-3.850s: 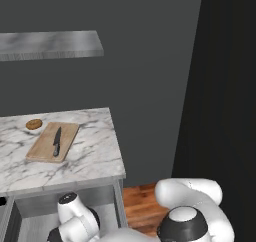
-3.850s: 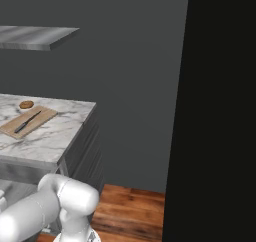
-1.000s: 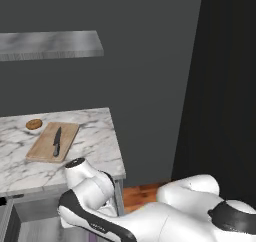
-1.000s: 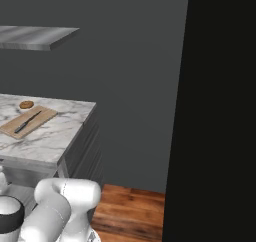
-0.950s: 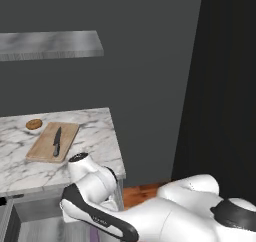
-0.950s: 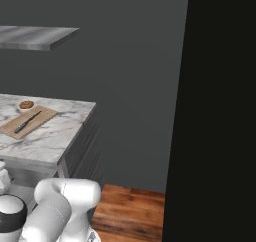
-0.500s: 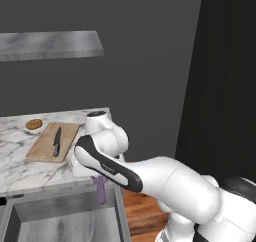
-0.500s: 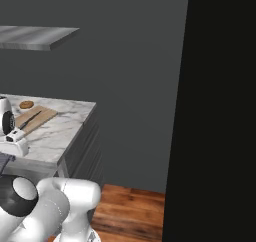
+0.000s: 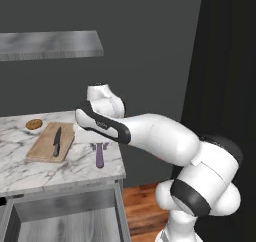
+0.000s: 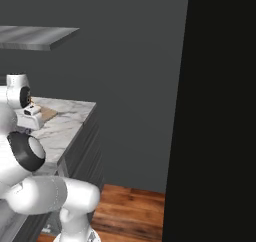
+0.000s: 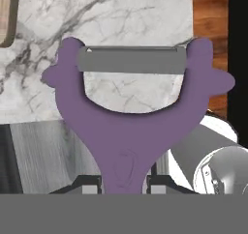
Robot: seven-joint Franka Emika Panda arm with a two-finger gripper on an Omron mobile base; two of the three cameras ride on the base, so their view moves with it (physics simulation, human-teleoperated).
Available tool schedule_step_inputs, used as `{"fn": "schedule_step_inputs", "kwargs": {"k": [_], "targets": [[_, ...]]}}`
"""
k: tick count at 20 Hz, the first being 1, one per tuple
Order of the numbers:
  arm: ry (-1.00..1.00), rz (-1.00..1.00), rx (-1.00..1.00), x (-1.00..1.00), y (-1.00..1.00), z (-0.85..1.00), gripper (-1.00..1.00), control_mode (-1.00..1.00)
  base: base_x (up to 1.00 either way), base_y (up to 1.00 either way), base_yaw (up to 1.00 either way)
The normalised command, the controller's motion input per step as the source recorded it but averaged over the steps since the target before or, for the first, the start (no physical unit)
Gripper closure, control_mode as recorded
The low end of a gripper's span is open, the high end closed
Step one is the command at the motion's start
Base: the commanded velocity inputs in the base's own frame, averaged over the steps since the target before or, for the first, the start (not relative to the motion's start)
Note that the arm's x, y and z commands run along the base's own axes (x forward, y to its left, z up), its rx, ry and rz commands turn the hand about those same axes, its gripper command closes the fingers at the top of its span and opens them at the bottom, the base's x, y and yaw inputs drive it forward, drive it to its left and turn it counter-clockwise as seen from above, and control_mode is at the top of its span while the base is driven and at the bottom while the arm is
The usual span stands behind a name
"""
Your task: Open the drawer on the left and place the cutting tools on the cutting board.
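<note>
Purple peeler (image 11: 131, 126), Y-shaped with a grey blade across its two prongs, is pinched by its handle between the jaws, which stand nearly closed on it. In the left base view the same peeler (image 9: 100, 156) is seen blade end up below the gripper (image 9: 100, 146), over the marble table (image 9: 75, 168) just to the right of the cutting board (image 9: 42, 148); whether its tip touches the marble cannot be told. A dark knife (image 9: 56, 141) with a black handle lies lengthwise on the board. Beyond the board's far left corner sits a small round brown pastry (image 9: 33, 124). Below the table's front edge the drawer (image 9: 65, 211) stands pulled out, showing its pale grey inside. A grey shelf (image 9: 50, 43) hangs on the dark wall above.
</note>
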Motion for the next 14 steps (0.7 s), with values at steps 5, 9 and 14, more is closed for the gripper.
{"fn": "schedule_step_inputs", "kwargs": {"k": [5, 9, 14], "targets": [[0.00, 0.01, 0.00, 1.00, 0.12, 0.00, 1.00, -1.00, 0.00, 0.00, 0.00], [0.00, 0.05, 0.00, 0.94, 0.37, 0.00, 1.00, -1.00, 0.00, 0.00, 0.00], [0.00, 0.06, 0.01, 0.70, 0.61, 0.00, 1.00, -1.00, 0.00, 0.00, 0.00]]}}
